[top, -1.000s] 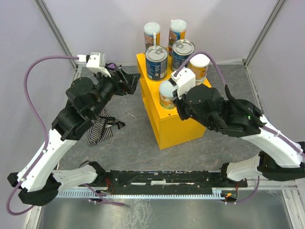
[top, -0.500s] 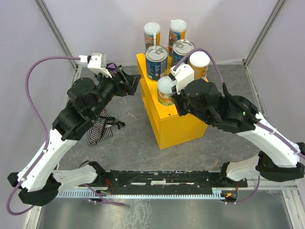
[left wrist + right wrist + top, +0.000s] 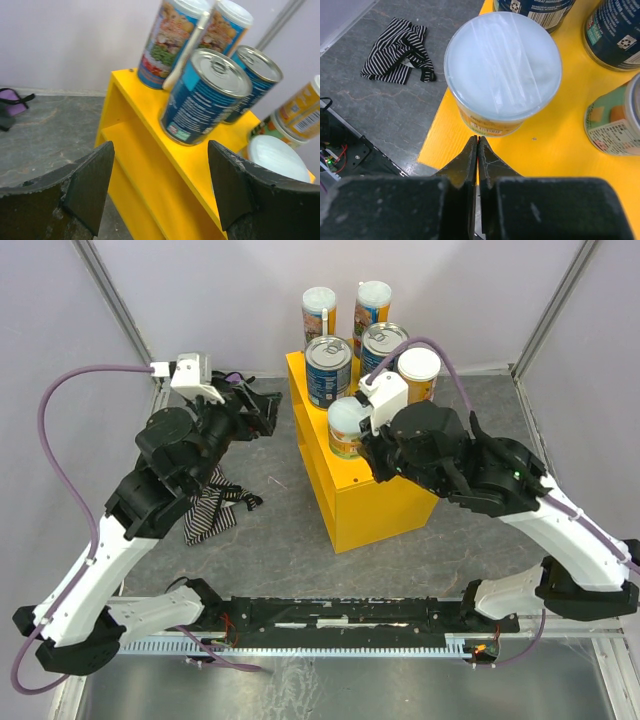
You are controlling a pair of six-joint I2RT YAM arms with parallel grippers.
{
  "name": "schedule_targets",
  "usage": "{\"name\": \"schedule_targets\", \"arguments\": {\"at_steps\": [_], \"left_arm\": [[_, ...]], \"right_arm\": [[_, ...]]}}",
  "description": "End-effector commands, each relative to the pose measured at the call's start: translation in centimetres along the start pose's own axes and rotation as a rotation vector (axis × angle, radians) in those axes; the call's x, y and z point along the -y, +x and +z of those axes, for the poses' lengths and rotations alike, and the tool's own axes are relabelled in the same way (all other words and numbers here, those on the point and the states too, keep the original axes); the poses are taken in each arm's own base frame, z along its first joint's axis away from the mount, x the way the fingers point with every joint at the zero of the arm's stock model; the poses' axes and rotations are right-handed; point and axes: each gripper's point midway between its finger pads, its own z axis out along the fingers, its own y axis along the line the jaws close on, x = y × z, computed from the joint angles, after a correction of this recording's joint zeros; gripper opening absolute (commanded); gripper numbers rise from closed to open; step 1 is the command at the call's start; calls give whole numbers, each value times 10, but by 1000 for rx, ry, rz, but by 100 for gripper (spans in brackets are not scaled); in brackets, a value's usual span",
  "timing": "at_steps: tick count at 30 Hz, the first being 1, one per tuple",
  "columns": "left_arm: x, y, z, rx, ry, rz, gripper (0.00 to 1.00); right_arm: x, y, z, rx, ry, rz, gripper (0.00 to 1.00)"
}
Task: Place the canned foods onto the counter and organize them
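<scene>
The yellow counter (image 3: 365, 508) carries two tall tubes (image 3: 319, 310) (image 3: 372, 302) at its far end, two blue silver-topped tins (image 3: 328, 370) (image 3: 383, 352) and an orange white-lidded tub (image 3: 418, 375). A pale-lidded orange tub (image 3: 502, 65) stands near the counter's left edge. My right gripper (image 3: 477, 141) is shut and empty, its tips against this tub's near side. My left gripper (image 3: 160, 185) is open and empty, left of the counter, facing its hollow side (image 3: 145, 165) and the nearer blue tin (image 3: 205, 97).
A striped black-and-white cloth (image 3: 210, 508) lies on the grey floor left of the counter, under my left arm. A purple cloth (image 3: 12, 97) lies at the far left by the wall. Frame posts and walls close the back and sides.
My right gripper, shut, has moved forward and nudged the pale-lidded tub a little toward the blue tins. My left gripper has drawn back slightly to the left.
</scene>
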Motion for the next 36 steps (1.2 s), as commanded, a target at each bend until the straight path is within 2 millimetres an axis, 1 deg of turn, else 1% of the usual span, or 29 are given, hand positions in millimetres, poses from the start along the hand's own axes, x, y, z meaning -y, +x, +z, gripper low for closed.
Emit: {"name": "schedule_targets", "arguments": {"at_steps": [1, 4, 6, 8, 12, 13, 16, 19, 22, 25, 28, 30, 32, 34, 36], "left_arm": [[-35, -30, -12, 137, -176, 1, 81], [-53, -41, -20, 194, -271, 9, 81], [-60, -46, -23, 215, -308, 19, 81], [-64, -50, -24, 227, -333, 31, 81], [-66, -58, -25, 242, -350, 67, 81], [-66, -61, -26, 245, -357, 82, 81], [-70, -63, -24, 239, -383, 147, 81], [-75, -61, -19, 220, -412, 216, 81], [-86, -59, -11, 211, -440, 253, 81], [-105, -57, 1, 203, -452, 240, 81], [-124, -53, 14, 197, -441, 190, 81], [-139, -49, 19, 198, -461, 167, 81], [-150, -44, 24, 206, -485, 158, 81], [-161, -36, 29, 225, -509, 141, 80], [-172, -34, 34, 251, -529, 111, 80]], "right_arm": [[6, -34, -46, 139, -53, 63, 8], [11, -48, -63, 200, -62, 69, 10], [14, -62, -75, 244, -66, 74, 10], [19, -77, -87, 291, -64, 75, 12], [33, -99, -98, 352, -6, 54, 16], [39, -108, -104, 379, 16, 49, 18], [57, -125, -112, 431, 111, 21, 30], [80, -140, -119, 481, 250, 8, 37], [103, -149, -118, 494, 369, 7, 40], [121, -154, -107, 481, 428, 21, 42], [145, -154, -93, 457, 483, 49, 43], [167, -152, -86, 451, 521, 86, 43], [193, -150, -85, 454, 557, 148, 44], [218, -144, -79, 445, 581, 206, 45], [239, -137, -74, 430, 601, 255, 47]]}}
